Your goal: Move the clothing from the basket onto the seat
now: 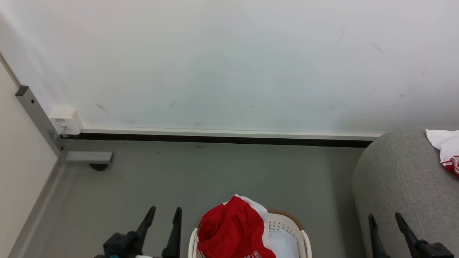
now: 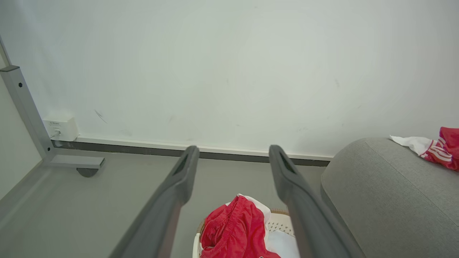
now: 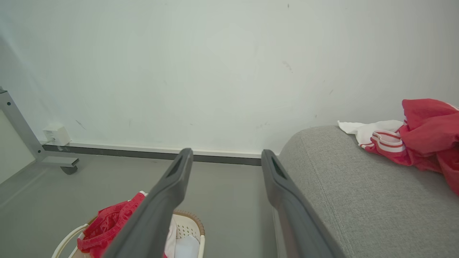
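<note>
Red and white clothing (image 1: pixel 233 229) is heaped in the cream basket (image 1: pixel 304 238) at the bottom middle of the head view. Another red and white garment (image 1: pixel 448 152) lies on the grey seat (image 1: pixel 398 179) at the right. My left gripper (image 1: pixel 165 213) stands open just left of the basket, holding nothing. My right gripper (image 1: pixel 385 218) is open over the seat's front edge, right of the basket. In the left wrist view the clothing (image 2: pixel 233 229) lies below my open fingers (image 2: pixel 179 182). The right wrist view has the basket (image 3: pixel 193 218) at lower left and the garment (image 3: pixel 423 139) on the seat (image 3: pixel 358 190).
A white wall with a dark skirting strip (image 1: pixel 215 138) runs behind the grey floor (image 1: pixel 215 175). At the far left stands a grey metal frame leg with a caster (image 1: pixel 98 165), and a small white box (image 1: pixel 66 122) is fixed on the wall.
</note>
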